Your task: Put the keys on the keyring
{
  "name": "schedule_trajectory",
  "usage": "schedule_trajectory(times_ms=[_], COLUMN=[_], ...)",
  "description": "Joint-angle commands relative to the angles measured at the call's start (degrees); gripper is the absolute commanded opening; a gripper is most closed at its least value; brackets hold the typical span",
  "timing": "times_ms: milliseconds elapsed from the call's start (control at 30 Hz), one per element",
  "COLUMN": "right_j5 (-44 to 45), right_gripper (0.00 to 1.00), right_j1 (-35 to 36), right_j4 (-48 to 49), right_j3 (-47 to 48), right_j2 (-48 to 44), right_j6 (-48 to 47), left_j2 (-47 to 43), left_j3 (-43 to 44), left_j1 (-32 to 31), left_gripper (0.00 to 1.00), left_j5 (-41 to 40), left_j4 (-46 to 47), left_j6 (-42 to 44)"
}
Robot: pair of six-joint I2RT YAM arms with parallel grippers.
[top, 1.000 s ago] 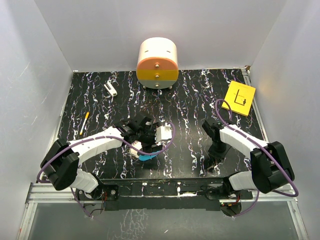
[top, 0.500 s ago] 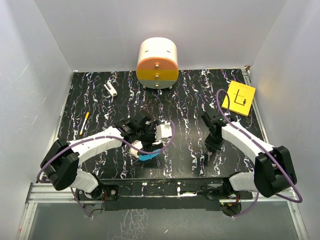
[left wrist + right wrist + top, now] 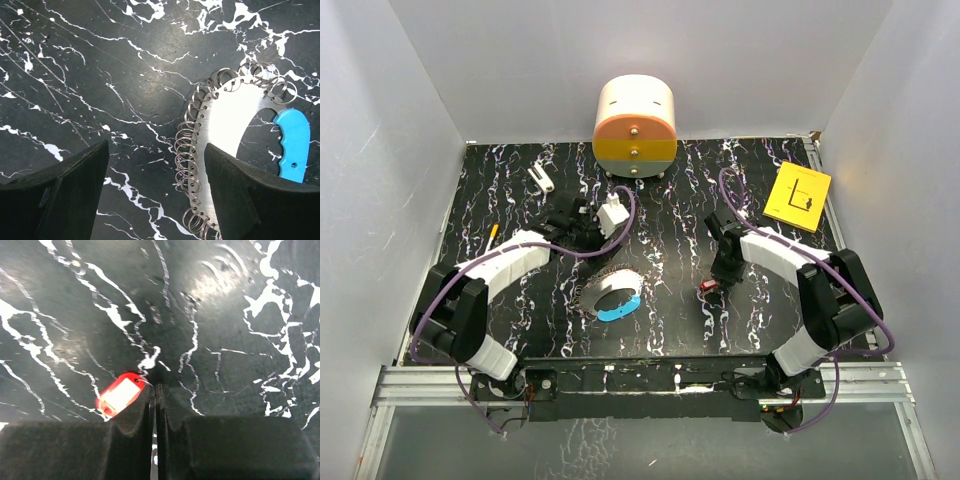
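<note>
The keyring (image 3: pixel 610 297) lies flat on the black marbled table, an oval loop with a blue band at the front and a coil of small metal rings round the rest. In the left wrist view the ring coil (image 3: pixel 187 150) lies between the fingers and the blue band (image 3: pixel 292 145) just beyond the right one. My left gripper (image 3: pixel 582 238) (image 3: pixel 155 150) is open and empty, behind the keyring. My right gripper (image 3: pixel 718 275) (image 3: pixel 155 387) is shut, pinching the thin wire loop of the red key (image 3: pixel 708 286) (image 3: pixel 119 394), which hangs low over the table right of the keyring.
An orange-and-white round drawer box (image 3: pixel 635 128) stands at the back centre. A yellow card (image 3: pixel 798 196) lies at the back right. A white clip (image 3: pixel 542 178) and a yellow pen (image 3: pixel 489 246) lie at the left.
My left gripper has drawn back toward the rear left; the keyring lies free. My right gripper has moved left and away with the red key.
</note>
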Motion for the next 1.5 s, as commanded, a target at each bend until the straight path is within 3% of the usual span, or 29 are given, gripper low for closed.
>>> schedule_trajectory(times_ms=[0, 67, 200, 300, 500, 600, 700, 800, 933, 1100, 1233, 1467], right_j5=[1.6, 2.0, 2.2, 1.3, -0.8, -3.7, -10.0, -12.7, -14.8, -10.6, -9.2, -4.5], right_gripper=[0.08, 0.11, 0.43, 0.50, 0.50, 0.42, 0.33, 0.33, 0.38, 0.41, 0.42, 0.40], right_j1=[0.9, 0.9, 1.5, 3.2, 5.8, 6.5, 9.0, 12.9, 19.0, 27.7, 29.4, 31.1], right_j4=[4.0, 3.4, 1.5, 2.5, 7.0, 12.1, 20.8, 27.4, 30.3, 30.6, 29.7, 30.9], right_j3=[4.8, 6.2, 7.8, 7.2, 4.1, 1.0, -4.8, -8.0, -7.7, -3.0, -0.1, -1.5], right_j2=[1.2, 0.5, -3.0, -6.7, -12.9, -17.3, -21.4, -22.6, -18.1, -9.3, -4.6, -6.7], right_j6=[-4.2, -4.9, -5.9, -8.2, -12.3, -14.3, -18.5, -20.5, -23.2, -30.2, -33.8, -39.8], left_j2=[-0.7, -1.1, -2.7, -4.2, -5.2, -3.3, -1.5, -1.3, -2.7, -7.8, -11.0, -14.5], left_j3=[1.2, 1.3, 0.8, -1.0, -5.7, -5.5, -4.0, -3.4, -3.5, -4.4, -5.1, -6.9], left_j1=[-0.3, -0.4, -0.4, -0.5, -3.9, -5.7, -7.5, -7.6, -4.8, 3.2, 3.9, 5.0], left_gripper=[0.75, 0.75, 0.75, 0.74, 0.65, 0.61, 0.59, 0.58, 0.56, 0.58, 0.60, 0.61], left_j5=[3.5, 3.8, 5.0, 10.7, 16.4, 17.3, 15.9, 12.1, 5.1, 8.8, 6.8, 4.0], left_j4=[0.0, 0.2, 0.3, 0.3, 1.1, 0.9, 0.0, 0.7, 2.3, 3.0, 1.2, 1.3], left_j6=[-1.7, -2.2, -3.1, -4.5, -3.7, -1.9, -0.5, -0.5, -2.0, -4.2, -2.0, -2.5])
